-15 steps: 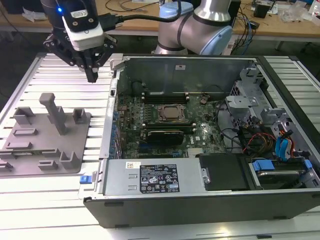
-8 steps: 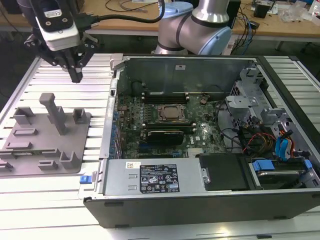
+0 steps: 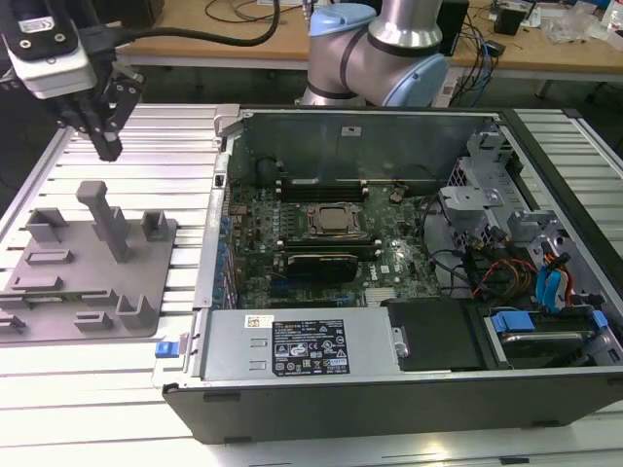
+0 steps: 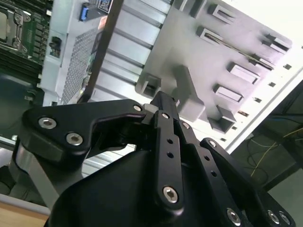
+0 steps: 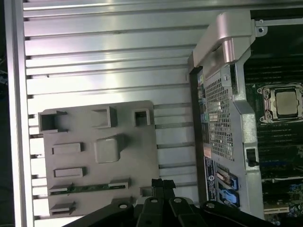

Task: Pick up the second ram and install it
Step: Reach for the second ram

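Exterior view: a ribbed aluminium table [image 3: 97, 409] carries an open black computer case [image 3: 389, 413] and, to the exterior view's left, a grey plastic fixture plate [image 3: 156, 243] with raised holders. The black two-fingered gripper [image 3: 106, 144] hangs above that plate, its fingers drawn together with nothing between them. In the first wrist view, the second ram [image 5: 90, 187], a thin green circuit-board stick, stands on edge in the plate's holders, apart from the gripper. It is likely light, stiff and fragile, best pinched across its flat faces near the middle of the top edge, away from the contacts.
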Robot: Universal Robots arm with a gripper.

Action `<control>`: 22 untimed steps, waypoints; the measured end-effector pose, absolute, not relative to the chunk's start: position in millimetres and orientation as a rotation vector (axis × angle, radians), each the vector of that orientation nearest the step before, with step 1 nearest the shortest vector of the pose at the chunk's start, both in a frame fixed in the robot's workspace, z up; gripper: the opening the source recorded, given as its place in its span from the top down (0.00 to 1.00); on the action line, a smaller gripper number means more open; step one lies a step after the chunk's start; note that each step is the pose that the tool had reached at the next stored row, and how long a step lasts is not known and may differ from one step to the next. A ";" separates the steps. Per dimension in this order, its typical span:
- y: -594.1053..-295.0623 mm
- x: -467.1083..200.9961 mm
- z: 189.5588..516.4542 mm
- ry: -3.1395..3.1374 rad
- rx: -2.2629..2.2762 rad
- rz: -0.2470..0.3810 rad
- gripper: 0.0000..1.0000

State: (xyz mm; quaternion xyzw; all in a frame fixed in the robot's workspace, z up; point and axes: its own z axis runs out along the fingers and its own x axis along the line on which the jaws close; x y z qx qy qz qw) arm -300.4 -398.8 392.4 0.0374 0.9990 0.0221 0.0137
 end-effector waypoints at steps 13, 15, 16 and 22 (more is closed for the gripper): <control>-402.9 -353.5 386.9 3.109 0.116 0.069 0.92; -405.4 -360.0 384.0 3.109 0.116 0.069 0.92; -405.9 -361.6 383.3 3.109 0.116 0.069 0.92; -410.6 -384.2 375.9 3.109 0.116 0.069 0.92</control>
